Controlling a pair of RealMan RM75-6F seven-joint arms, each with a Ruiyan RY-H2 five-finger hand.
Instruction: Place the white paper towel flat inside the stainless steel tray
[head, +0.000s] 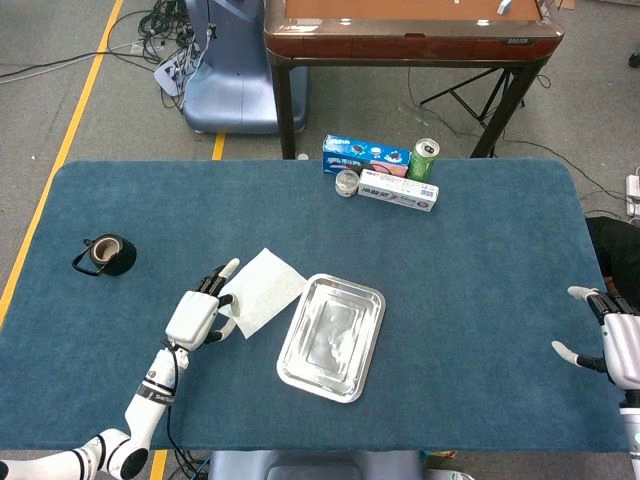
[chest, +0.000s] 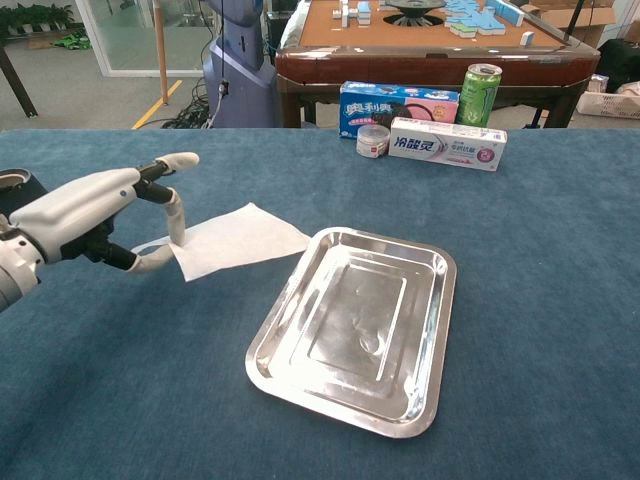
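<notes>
White paper towel (chest: 235, 240) sits left of centre in the chest view, one corner lifted off the blue table (head: 480, 260), where your left hand (chest: 95, 210) pinches it between thumb and a bent finger, the other fingers reaching forward. Its opposite corner rests on the cloth just beside the stainless steel tray's (chest: 290, 395) upper-left rim; whether they touch, you cannot tell. The sheet stretches corner to corner across the frame, from your hand at left towards the tray at right.

Your right hand (head: 615, 345) shows at the right edge of the head view, fingers spread and holding nothing, well apart from the tray.

Behind the tray, along the table's far edge, stand a blue box (chest: 395, 105), a small jar (chest: 373, 140), a toothpaste box (chest: 447, 143) and a green can (chest: 481, 92). A black cup (head: 104, 254) sits at the left of the head view. Bare cloth lies between towel and tray, and to the tray's right.
</notes>
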